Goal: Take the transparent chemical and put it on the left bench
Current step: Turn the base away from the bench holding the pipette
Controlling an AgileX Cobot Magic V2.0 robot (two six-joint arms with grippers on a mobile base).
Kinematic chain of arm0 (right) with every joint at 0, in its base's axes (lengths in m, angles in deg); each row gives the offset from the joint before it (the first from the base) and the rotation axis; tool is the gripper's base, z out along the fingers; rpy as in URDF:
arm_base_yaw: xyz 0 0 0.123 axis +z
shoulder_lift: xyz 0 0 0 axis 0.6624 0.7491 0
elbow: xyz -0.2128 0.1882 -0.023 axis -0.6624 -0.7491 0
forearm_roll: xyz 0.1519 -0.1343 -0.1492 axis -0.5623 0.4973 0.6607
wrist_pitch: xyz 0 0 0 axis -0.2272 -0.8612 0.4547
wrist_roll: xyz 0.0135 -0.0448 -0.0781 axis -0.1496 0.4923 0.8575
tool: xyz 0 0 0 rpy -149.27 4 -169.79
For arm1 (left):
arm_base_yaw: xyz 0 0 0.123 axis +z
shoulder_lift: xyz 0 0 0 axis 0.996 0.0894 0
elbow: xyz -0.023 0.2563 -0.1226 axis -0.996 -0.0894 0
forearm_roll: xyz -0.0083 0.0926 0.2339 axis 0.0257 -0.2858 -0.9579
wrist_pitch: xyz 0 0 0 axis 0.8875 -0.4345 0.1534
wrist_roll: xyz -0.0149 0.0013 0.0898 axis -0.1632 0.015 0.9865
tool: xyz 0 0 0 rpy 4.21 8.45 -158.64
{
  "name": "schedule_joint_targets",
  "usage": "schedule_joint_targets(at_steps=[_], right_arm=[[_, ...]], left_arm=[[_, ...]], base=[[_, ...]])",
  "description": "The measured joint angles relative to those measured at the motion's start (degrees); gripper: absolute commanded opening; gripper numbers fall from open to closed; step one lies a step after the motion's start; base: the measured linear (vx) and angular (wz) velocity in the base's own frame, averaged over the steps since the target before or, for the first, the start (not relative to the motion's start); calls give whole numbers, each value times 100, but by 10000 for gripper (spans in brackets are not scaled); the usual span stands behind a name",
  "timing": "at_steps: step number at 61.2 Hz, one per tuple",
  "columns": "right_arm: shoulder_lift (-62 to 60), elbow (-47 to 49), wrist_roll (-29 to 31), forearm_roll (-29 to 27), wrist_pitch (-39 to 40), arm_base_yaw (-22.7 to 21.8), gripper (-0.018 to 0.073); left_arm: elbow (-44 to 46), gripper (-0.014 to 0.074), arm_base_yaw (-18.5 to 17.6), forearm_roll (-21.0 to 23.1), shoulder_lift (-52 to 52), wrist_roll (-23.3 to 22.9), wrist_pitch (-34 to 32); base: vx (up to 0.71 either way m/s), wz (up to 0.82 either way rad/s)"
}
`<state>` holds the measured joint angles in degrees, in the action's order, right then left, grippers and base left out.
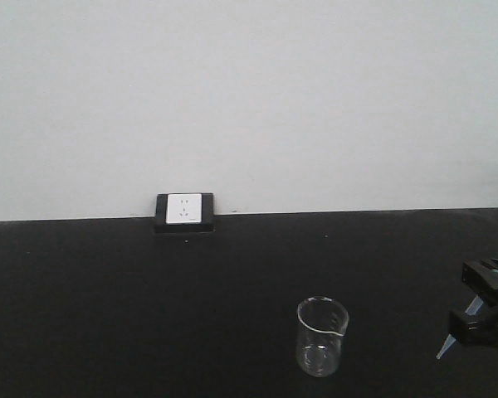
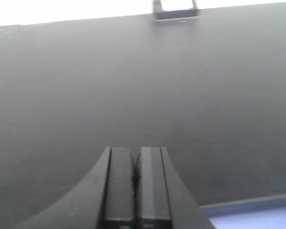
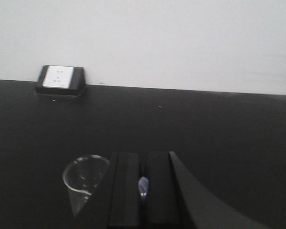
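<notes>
Front view: over the desk's (image 1: 108, 315) right side, the right gripper (image 1: 480, 300) squeezed the clear pipette (image 1: 446, 346), tip slanting down-left. The glass beaker (image 1: 322, 336) stood near on its left, maybe in the way. Left wrist view: the left gripper (image 2: 136, 174) was closed, holding nothing. Right wrist view: the clear pipette (image 3: 143, 186) peeked between closed jaws. The desk's left side showed.

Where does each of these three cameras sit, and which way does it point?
Front view: set back, facing the wall across the black worktop; only the right claw shows, far right.
Left wrist view: behind the shut, empty left claw, looking over the worktop.
Right wrist view: behind the right claw, shut on the clear pipette, facing the wall.
Shared: all see the wall socket; front and right wrist views see the beaker.
</notes>
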<state>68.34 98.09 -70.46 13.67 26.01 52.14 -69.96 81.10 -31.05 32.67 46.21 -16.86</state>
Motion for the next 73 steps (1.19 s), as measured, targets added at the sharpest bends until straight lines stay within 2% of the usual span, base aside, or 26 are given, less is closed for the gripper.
schedule_joint_targets(at_steps=[39, 55, 73], right_arm=[[0, 0, 0, 0, -27, 0, -4], [0, 0, -1, 0, -27, 0, -4], [0, 0, -1, 0, -27, 0, -4]], left_arm=[[0, -3, 0, 0, 0, 0, 0], [0, -3, 0, 0, 0, 0, 0], [0, -3, 0, 0, 0, 0, 0]], base=[[-22, -30], [-36, 13], [-41, 43]])
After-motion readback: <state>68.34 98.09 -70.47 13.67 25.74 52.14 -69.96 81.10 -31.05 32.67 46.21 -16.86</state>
